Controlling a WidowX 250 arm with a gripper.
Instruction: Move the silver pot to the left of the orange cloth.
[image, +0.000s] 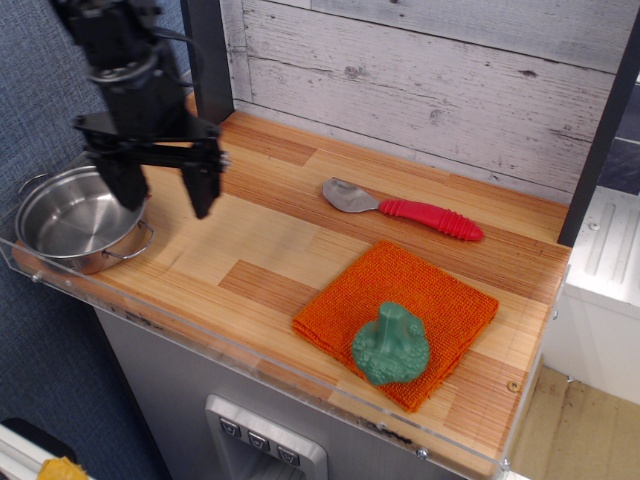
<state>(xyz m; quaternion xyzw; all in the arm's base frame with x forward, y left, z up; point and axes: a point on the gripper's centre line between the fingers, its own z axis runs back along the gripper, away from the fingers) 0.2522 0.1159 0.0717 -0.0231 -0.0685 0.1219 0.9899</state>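
The silver pot (80, 217) sits empty at the far left corner of the wooden counter (260, 240), tight against its clear plastic edge, well apart from the orange cloth (400, 300). Thin, rigid and polished, it looks light but slippery; the upright rim nearest the arm seems a surer hold than the small wire loop handles. The gripper (162, 190) hangs over the pot's right rim, jaws spread wide with nothing between them, one finger above the bowl and the other outside it. On the cloth stands a green broccoli toy (391, 345); a red-handled spoon (405, 208) lies behind, near the plank wall.
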